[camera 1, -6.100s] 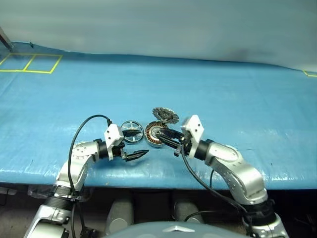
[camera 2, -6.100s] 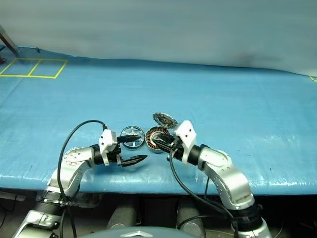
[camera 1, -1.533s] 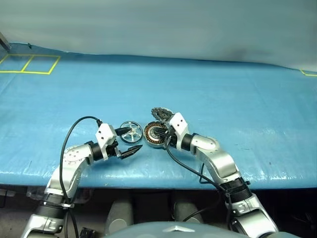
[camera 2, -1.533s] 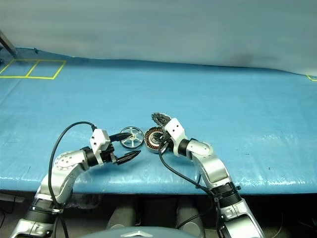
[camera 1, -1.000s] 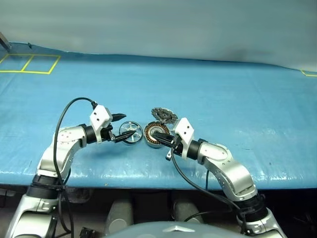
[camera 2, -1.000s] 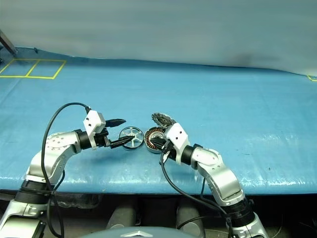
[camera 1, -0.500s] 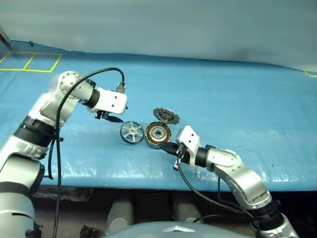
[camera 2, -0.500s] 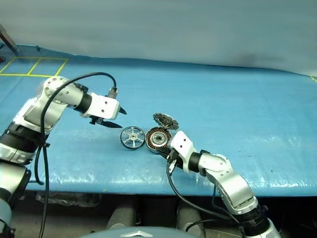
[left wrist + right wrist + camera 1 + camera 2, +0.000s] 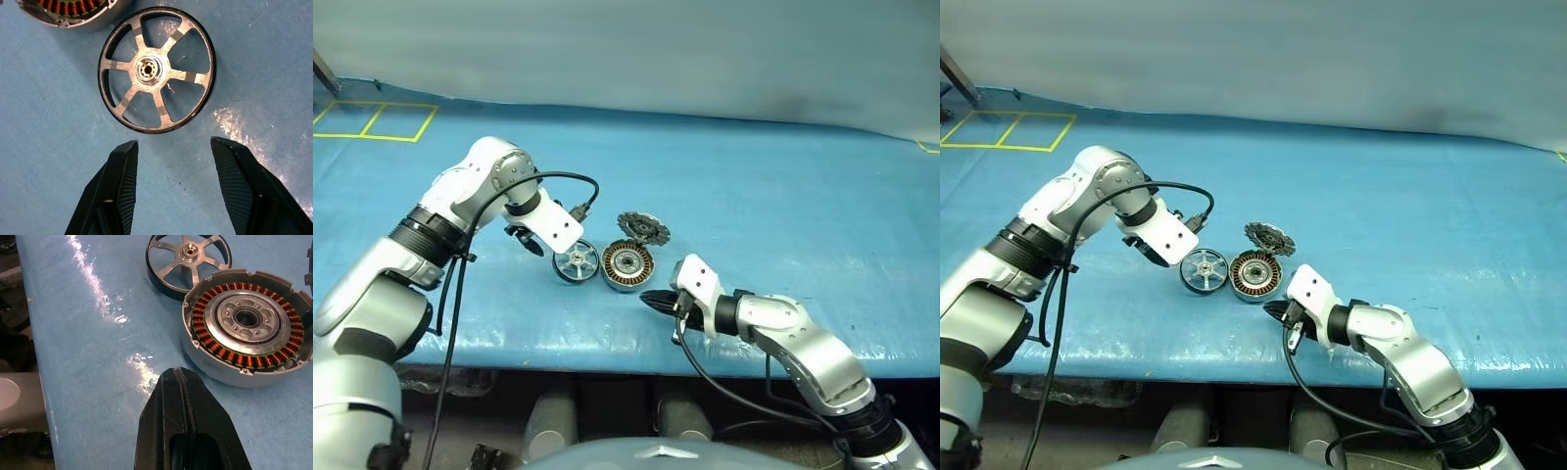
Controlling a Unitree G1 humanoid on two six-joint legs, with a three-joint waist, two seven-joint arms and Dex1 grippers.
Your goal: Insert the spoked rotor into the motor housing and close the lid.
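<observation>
Blue table cover (image 9: 783,196) with three motor parts grouped near its front edge. The housing (image 9: 626,266) lies flat and open: a ring of copper windings surrounds a silver centre with a dark bore, and nothing sits inside it (the right wrist view shows the cavity plainly). The lid (image 9: 641,227), a grey segmented disc, stands tilted up at the housing's far edge, not closed. The rotor (image 9: 575,261) lies flat on the cover just to the left of the housing, its dark rim very close to the housing's wall; whether the two touch cannot be told. Six silver spokes run from its hub to the rim, and the blue cover shows between them.

The left gripper (image 9: 171,161) points down over the cover just beside the rotor, its two fingers (image 9: 122,181) apart and holding nothing; the rotor lies just past their tips, untouched. The right gripper (image 9: 178,382) is low over the cover in front of the housing, near it but apart, with its fingers pressed together on nothing. Yellow tape lines (image 9: 372,122) mark squares at the cover's far left corner.
</observation>
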